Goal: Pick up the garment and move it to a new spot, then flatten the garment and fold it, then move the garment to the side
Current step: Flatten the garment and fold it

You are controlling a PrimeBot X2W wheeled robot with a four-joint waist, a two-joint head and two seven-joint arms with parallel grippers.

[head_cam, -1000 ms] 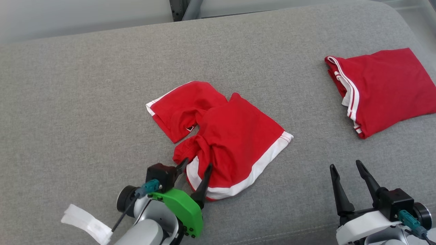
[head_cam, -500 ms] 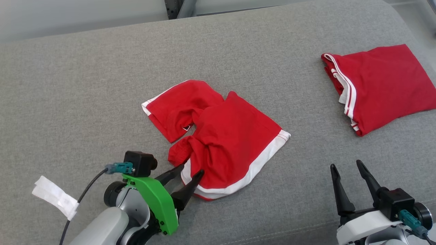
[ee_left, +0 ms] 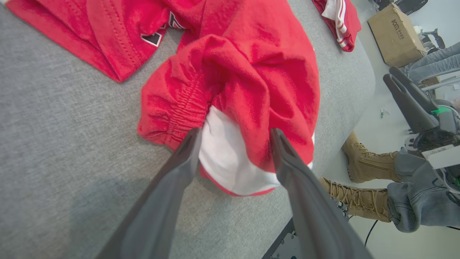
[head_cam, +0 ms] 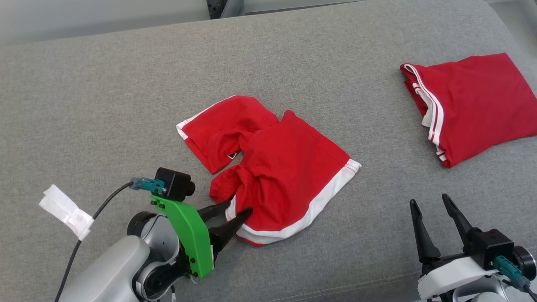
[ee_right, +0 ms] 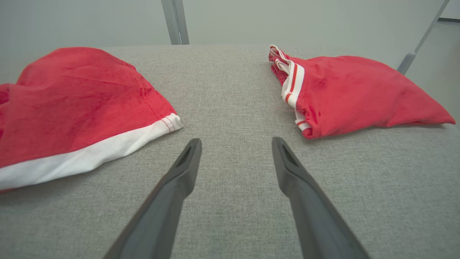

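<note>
head: high, looking down | wrists: low, close | shared: crumpled garment (head_cam: 272, 167)

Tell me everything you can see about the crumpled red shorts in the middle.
The red shorts look like soft jersey, with a wide white hem band, a gathered elastic waistband and a small black-and-white tag. They lie crumpled and twisted on the gray cushion. The left gripper stands open, its fingers straddling the near white-edged corner; whether they press the cloth is unclear.
</note>
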